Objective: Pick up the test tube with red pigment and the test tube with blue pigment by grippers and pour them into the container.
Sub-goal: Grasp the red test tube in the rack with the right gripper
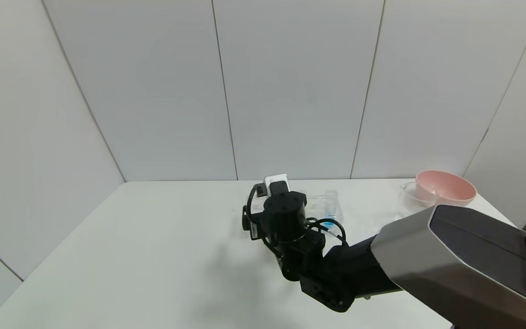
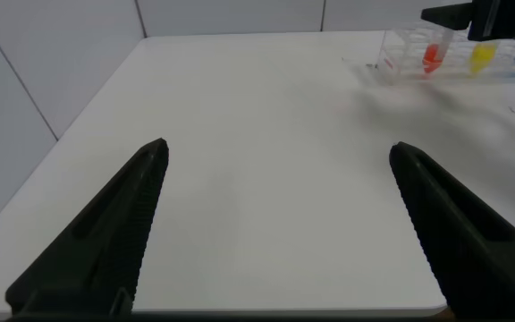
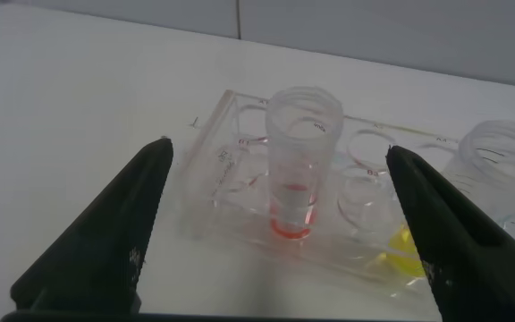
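1. My left gripper (image 2: 275, 233) is held well above bare counter (image 2: 257, 134), jaws spread wide and holding nothing. It is well apart from the rack (image 2: 409, 55), and the head view does not show it at all. I judge this arm idle for now.
2. My right gripper (image 3: 280, 237) is at the rack (image 3: 329, 215), jaws spread, with the red tube (image 3: 298, 161) standing between them and untouched. In the head view the right arm reaches in from the right, wrist nearly level and pointing forward at the rack, so the gripper itself is hidden there.
3. The red tube stands upright in the rack with red liquid at its bottom. I expect it to be light, stiff, smooth and breakable. I would close gently on the clear wall below the rim, above the liquid, then lift straight up.
4. The yellow tube (image 3: 499, 179) is just beside it, so there is little side room.
5. The blue tube (image 1: 331, 208) stands in the rack farther right.
6. The pink bowl (image 1: 445, 186) sits at the far right. Clear glass shows at its left edge; I cannot tell whether that is the container.
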Robot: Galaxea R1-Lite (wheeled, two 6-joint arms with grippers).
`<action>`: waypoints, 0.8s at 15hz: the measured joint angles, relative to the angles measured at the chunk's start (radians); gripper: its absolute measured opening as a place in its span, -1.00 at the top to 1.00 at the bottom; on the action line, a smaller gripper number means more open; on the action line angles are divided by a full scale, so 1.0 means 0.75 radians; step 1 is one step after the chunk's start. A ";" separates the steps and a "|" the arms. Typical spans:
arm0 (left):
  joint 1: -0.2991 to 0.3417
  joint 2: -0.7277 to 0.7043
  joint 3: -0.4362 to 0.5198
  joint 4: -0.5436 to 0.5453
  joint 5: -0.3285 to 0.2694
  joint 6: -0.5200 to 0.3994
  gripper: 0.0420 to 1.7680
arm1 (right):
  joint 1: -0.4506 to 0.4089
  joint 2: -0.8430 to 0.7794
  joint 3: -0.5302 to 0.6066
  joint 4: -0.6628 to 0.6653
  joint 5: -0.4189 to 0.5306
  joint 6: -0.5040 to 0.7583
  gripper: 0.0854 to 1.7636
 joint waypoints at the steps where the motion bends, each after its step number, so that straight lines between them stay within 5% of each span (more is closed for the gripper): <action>1: 0.000 0.000 0.000 0.000 0.000 0.000 -1.00 | -0.006 0.019 -0.033 0.005 0.001 -0.001 -0.94; 7: 0.000 0.000 0.000 0.000 0.000 0.000 -1.00 | -0.016 0.080 -0.139 0.060 0.001 -0.004 -0.94; 12: 0.000 0.000 0.000 0.000 0.000 0.000 -1.00 | -0.017 0.071 -0.130 0.057 -0.001 -0.003 -0.03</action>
